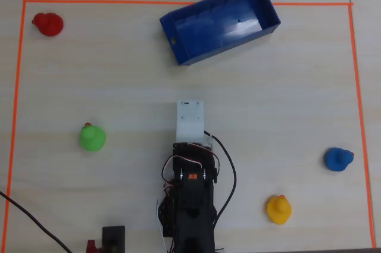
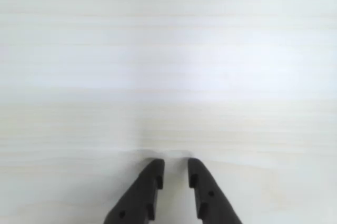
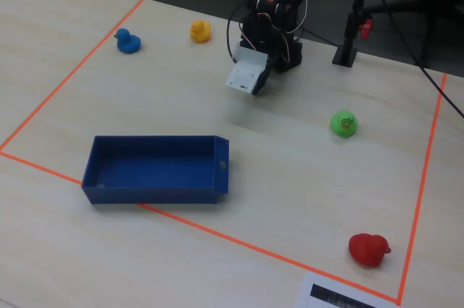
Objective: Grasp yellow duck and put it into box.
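Four ducks sit loose on the desk: we see the yellow duck (image 1: 278, 209) near the bottom-right corner in the overhead view, with the blue duck (image 1: 338, 159) nearby by the right edge. Box (image 1: 220, 22) lies near the top edge, holding nothing. Our gripper (image 2: 175, 167) hangs over bare wood, fingers nearly together with a thin gap, gripping nothing.
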Controlling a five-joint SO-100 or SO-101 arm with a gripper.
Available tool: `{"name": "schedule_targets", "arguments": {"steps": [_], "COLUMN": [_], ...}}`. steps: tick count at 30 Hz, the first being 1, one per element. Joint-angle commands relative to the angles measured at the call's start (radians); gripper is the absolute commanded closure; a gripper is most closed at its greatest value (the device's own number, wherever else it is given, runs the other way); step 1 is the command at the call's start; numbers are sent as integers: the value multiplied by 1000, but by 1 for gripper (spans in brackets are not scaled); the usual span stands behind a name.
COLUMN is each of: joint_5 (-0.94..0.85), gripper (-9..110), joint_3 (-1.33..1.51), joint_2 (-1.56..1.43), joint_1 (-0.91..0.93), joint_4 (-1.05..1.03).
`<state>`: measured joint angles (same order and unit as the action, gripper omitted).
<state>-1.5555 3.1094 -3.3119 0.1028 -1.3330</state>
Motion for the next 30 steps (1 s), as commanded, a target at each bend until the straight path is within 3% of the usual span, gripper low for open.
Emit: {"name": "schedule_targets", "arguments": {"steps": [1,30], "joint_5": [0,3], "gripper": [98,98], "joint_3": [2,2], "joint_2": [2,2], "joint_1": [-8,-32], "joint_4": [-8,-8]}}
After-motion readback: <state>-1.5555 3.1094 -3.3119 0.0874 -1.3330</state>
